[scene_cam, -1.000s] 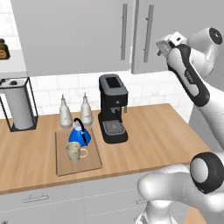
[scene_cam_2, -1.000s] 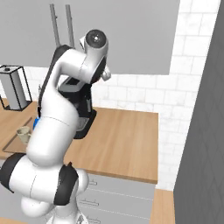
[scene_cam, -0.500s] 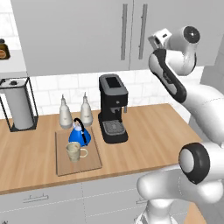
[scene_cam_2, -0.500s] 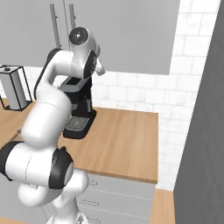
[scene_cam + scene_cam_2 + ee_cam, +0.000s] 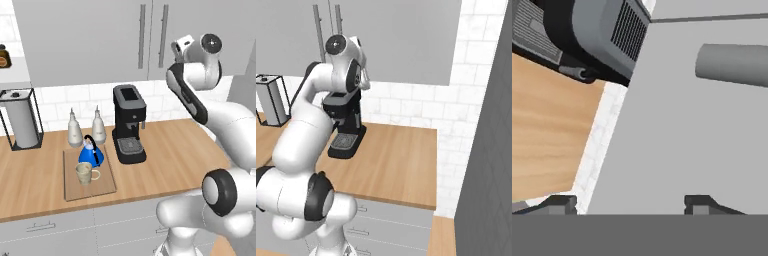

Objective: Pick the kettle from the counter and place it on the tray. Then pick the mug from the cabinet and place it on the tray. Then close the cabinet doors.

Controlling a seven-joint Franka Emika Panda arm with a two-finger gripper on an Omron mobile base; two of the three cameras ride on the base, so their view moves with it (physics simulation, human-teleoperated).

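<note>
The blue kettle and the beige mug both stand on the pale wooden tray, which lies on the counter. Both cabinet doors look flush and shut, their silver bar handles side by side. My gripper is raised in front of the right door, just right of its handle. In the hand view my gripper is open with nothing between its fingertips. The grey door face sits close ahead there, with the bar handle at the upper right.
A black coffee machine stands on the counter below my hand. Two white-grey bottles stand behind the tray. A paper-towel holder is at the far left. A tall grey panel stands beyond the counter's right end.
My hand has swung left toward the cabinets. The right door's handle has moved left with it, and that door now sits flush beside the left one.
</note>
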